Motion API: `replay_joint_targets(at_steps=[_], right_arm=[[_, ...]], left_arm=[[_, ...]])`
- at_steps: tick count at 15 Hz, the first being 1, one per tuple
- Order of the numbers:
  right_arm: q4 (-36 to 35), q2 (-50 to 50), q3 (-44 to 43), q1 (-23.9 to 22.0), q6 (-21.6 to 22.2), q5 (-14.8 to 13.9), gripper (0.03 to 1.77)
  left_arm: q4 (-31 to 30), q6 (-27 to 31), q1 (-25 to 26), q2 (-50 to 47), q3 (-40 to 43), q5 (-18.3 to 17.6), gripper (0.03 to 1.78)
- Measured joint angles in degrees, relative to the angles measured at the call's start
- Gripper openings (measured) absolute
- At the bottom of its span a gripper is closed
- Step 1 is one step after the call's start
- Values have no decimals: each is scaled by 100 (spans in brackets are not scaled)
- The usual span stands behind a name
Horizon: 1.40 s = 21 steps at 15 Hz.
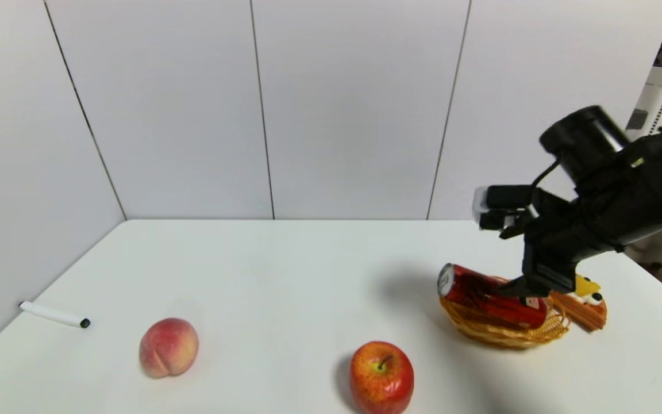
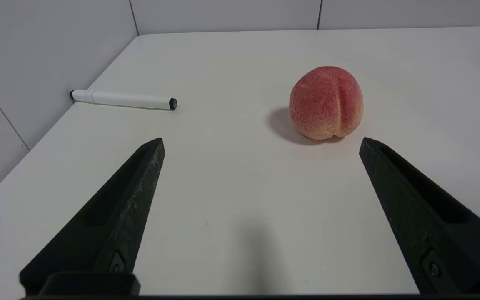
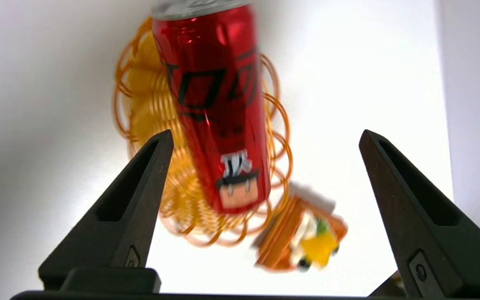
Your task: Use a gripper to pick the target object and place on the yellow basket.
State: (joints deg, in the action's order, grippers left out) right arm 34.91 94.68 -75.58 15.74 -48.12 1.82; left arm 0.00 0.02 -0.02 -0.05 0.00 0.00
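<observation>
Resting over the table [image 1: 285,276] by the peach [image 1: 168,347], my left gripper [image 2: 261,143] has its fingers wide. Rightward, the red can [image 1: 489,299] lies on its side across the yellow basket [image 1: 503,333], my right gripper [image 3: 265,137] above it, fingers spread, holding nothing.

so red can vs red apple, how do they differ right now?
The soda can is a slim cylinder lying on its side in the yellow basket; the apple is round and sits upright, stem up, on the table. The can has black lettering and a silver top; the apple has yellow streaks. Both are glossy red.
</observation>
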Motion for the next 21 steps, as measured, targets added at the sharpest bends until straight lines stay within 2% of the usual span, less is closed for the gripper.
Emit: replay_joint_targets(at_steps=[2,5,7,9,11,13,15,17,19,21], right_arm=[[-27,-797,378,-182,868,50,158],[-308,-2397,1541,-646,2210,93,163],[-884,-3600,2826,-929,3060,105,164],[-1760,-4797,4185,-1145,3672,116,166],[-2704,-5916,5354,-1329,3969,116,167],[-3557,-6972,6377,-1492,4074,101,168],[-3995,-7702,7175,-1601,4109,-9,169],[-3702,-8347,7462,-1625,4162,-67,169],[-3399,-8952,7498,-1618,4252,7,169],[-3478,-9256,7534,-1604,4485,2,169]], left_arm=[[0,-2,0,-2,0,0,169],[0,-2,-2,0,0,0,169],[0,-2,2,-2,0,0,169],[0,0,2,0,0,0,169],[0,-2,-2,0,0,0,169],[0,-2,0,0,0,0,169],[0,-2,0,0,0,-2,169],[0,-2,-2,0,0,0,169],[0,-2,2,0,0,0,169],[0,-2,0,0,0,0,169]])
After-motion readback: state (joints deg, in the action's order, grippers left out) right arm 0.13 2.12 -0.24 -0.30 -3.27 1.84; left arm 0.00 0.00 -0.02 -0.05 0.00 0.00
